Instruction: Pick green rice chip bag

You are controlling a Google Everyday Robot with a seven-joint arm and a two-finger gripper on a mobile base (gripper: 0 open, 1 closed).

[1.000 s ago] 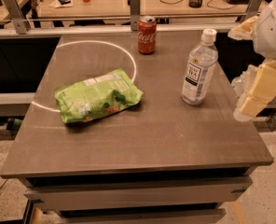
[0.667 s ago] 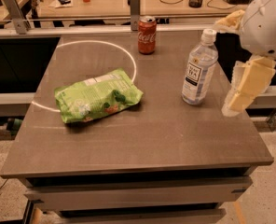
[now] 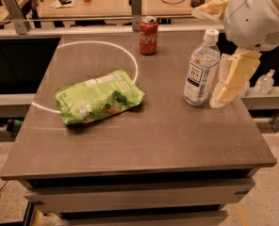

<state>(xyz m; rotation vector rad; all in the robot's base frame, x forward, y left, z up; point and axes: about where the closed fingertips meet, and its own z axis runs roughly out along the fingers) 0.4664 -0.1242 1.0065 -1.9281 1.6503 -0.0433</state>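
Note:
The green rice chip bag (image 3: 99, 96) lies flat on the left middle of the grey table (image 3: 144, 140), puffy and bright green with leaf and food pictures. My gripper (image 3: 209, 55) is at the right side of the table, above its surface, with a white round wrist (image 3: 259, 15). One yellowish finger (image 3: 233, 76) hangs down just right of the water bottle (image 3: 201, 68); the other finger (image 3: 210, 7) sticks out above the bottle's cap. The jaws stand wide apart and hold nothing. The gripper is well to the right of the bag.
A clear water bottle with a white label stands at the right of the table, close to my gripper. A red cola can (image 3: 148, 29) stands at the back middle. A white ring mark (image 3: 97, 44) curves across the table behind the bag. Desks (image 3: 106, 4) stand beyond.
My gripper has moved left, from past the table's right edge to right beside the water bottle. The bag, bottle and can have not moved.

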